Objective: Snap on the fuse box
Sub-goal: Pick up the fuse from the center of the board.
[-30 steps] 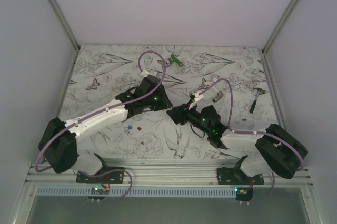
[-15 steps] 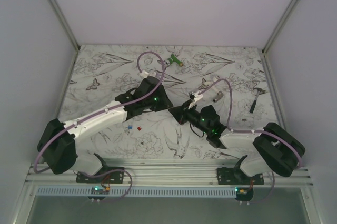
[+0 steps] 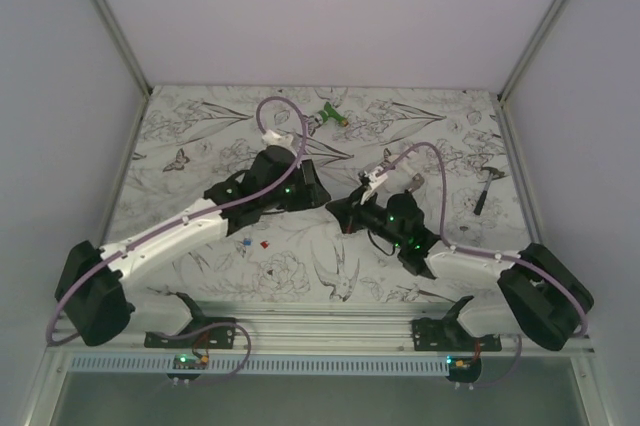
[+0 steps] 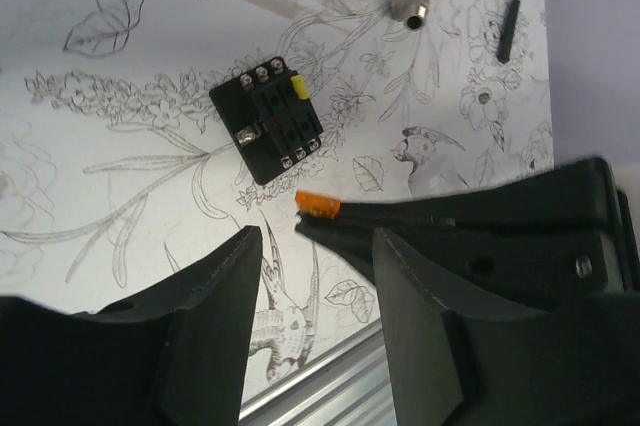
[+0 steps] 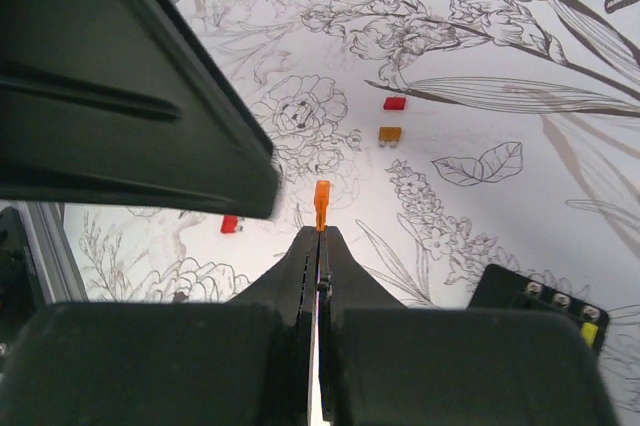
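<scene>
The left hand (image 4: 316, 246) hangs half open and empty, just past it the right hand (image 5: 320, 234) pinches an orange fuse (image 5: 321, 204), and farther on the fuse box (image 4: 268, 118) lies flat on the worktop (image 4: 130, 196), long side askew, seemingly nearer the right hand.

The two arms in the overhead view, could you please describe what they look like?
The left arm and right arm have white links between bulky black joint housings. A lilac cable loops along each, and green lights glow near the wrists. The left end effector and right end effector are black with tapering fingers.
</scene>
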Robot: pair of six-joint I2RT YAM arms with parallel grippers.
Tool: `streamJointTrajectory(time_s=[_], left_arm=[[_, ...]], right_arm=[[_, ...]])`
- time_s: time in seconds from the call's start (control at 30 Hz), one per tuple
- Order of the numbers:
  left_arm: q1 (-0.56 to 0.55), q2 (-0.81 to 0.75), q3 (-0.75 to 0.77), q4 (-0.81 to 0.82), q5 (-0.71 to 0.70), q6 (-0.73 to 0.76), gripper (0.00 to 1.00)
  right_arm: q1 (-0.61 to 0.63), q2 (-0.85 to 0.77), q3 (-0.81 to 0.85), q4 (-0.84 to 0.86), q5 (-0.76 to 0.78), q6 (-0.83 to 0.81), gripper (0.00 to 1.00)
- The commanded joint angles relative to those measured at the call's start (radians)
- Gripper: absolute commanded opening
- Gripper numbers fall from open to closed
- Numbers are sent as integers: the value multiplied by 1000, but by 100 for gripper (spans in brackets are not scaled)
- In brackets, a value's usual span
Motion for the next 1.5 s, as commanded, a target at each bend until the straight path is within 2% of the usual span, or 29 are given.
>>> streamJointTrajectory(time_s=[0.0,0.23,0.43,0.57,0.7,1.47], left_arm=[[23,-93,1,11,68,222,52],[72,-179,-3,10,322,589,51],[81,-177,-11,14,485,740,51],[81,-150,-2,19,601,781,49],[80,-128,2,24,688,801,44],[75,-44,-22,24,793,851,33]], right_arm=[[-81,-46,59,-125,-209,-75,0],[-171,-100,138,-359,-522,-168,0],[-214,-144,221,-567,-696,-268,0],[-225,-156,266,-662,-788,-319,0],[-227,-156,280,-687,-822,-331,0],[-235,-170,280,-673,-886,-323,0]])
